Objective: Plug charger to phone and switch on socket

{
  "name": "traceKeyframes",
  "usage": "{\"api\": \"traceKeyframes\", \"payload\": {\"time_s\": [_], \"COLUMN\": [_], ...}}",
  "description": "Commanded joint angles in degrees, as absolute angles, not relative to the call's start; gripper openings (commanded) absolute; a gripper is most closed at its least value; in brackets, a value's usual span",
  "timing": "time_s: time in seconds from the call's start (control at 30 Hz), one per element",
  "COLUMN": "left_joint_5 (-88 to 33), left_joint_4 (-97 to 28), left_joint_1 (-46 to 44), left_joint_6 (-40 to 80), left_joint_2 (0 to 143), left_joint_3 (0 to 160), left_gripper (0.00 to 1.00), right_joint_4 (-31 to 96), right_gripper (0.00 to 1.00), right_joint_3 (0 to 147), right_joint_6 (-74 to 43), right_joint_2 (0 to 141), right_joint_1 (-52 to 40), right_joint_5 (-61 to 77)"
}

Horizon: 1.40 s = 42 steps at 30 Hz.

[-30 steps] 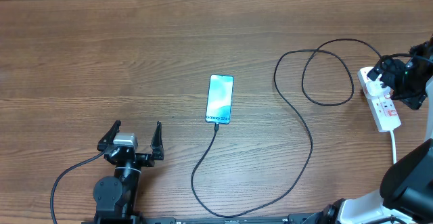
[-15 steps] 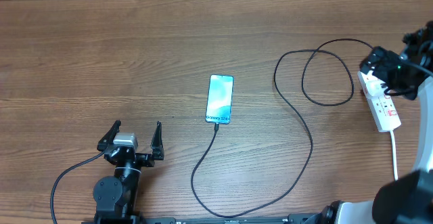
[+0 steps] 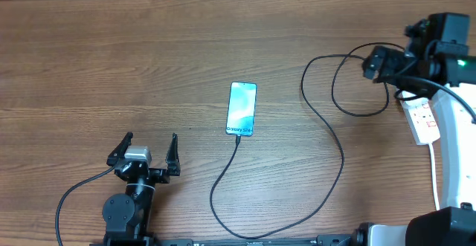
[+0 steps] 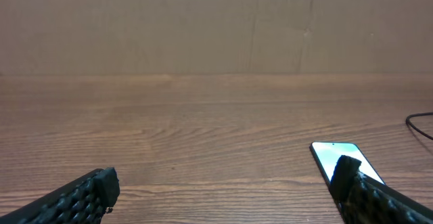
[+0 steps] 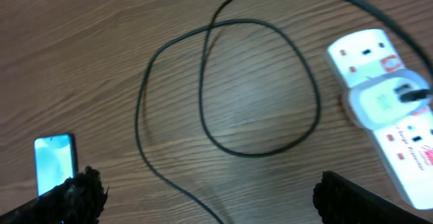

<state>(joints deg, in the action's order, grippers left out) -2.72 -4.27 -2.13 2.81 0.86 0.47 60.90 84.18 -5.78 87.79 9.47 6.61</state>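
The phone [image 3: 242,108] lies flat at mid-table with its blue-teal screen lit; it also shows in the left wrist view [image 4: 331,156] and the right wrist view [image 5: 54,162]. The thin black charger cable [image 3: 338,138] is plugged into the phone's near end, loops across the table and ends in a white adapter [image 5: 385,100] seated in the white power strip [image 3: 424,123] [image 5: 413,156]. My right gripper [image 3: 374,62] [image 5: 210,187] is open and empty, above the cable loop, left of the strip. My left gripper [image 3: 146,148] [image 4: 226,176] is open and empty, front left of the phone.
The strip's thick white lead [image 3: 434,173] runs toward the front edge at the right. The right arm's black gripper covers part of the strip. A brown wall [image 4: 216,28] stands behind the far table edge.
My right gripper has come off the power strip and moved left and toward the far side, over the cable loop. The left arm, phone and cable have not moved.
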Motion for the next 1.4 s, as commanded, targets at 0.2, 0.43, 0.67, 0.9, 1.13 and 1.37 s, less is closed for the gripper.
{"api": "traceKeyframes", "payload": {"time_s": [0.2, 0.43, 0.67, 0.9, 1.13, 1.37], "left_joint_5": [-2.55, -2.55, -2.55, -2.55, -2.55, -2.55], "left_joint_4": [-4.29, -4.29, -4.32, -4.32, -4.29, -4.32], "left_joint_1": [-1.8, -1.8, -1.8, -1.8, -1.8, -1.8], "left_joint_6": [1.69, 1.69, 1.69, 1.69, 1.69, 1.72], "left_joint_2": [0.25, 0.25, 0.25, 0.25, 0.25, 0.25], "left_joint_3": [0.25, 0.25, 0.25, 0.27, 0.27, 0.25], "left_gripper": [1.0, 1.0, 1.0, 1.0, 1.0, 1.0], "right_joint_4": [58.15, 53.23, 48.23, 34.96, 18.65, 14.72], "right_gripper": [1.0, 1.0, 1.0, 1.0, 1.0, 1.0], "right_joint_3": [83.72, 75.16, 64.12, 48.34, 32.67, 29.19], "right_joint_6": [-5.67, -4.58, -4.38, -4.43, -4.43, -4.43], "right_joint_2": [86.35, 86.35, 85.34, 80.82, 77.67, 76.25], "right_joint_1": [5.19, 4.45, 4.45, 4.45, 4.45, 4.45], "right_joint_5": [3.68, 5.32, 6.11, 9.39, 13.52, 12.71]}}
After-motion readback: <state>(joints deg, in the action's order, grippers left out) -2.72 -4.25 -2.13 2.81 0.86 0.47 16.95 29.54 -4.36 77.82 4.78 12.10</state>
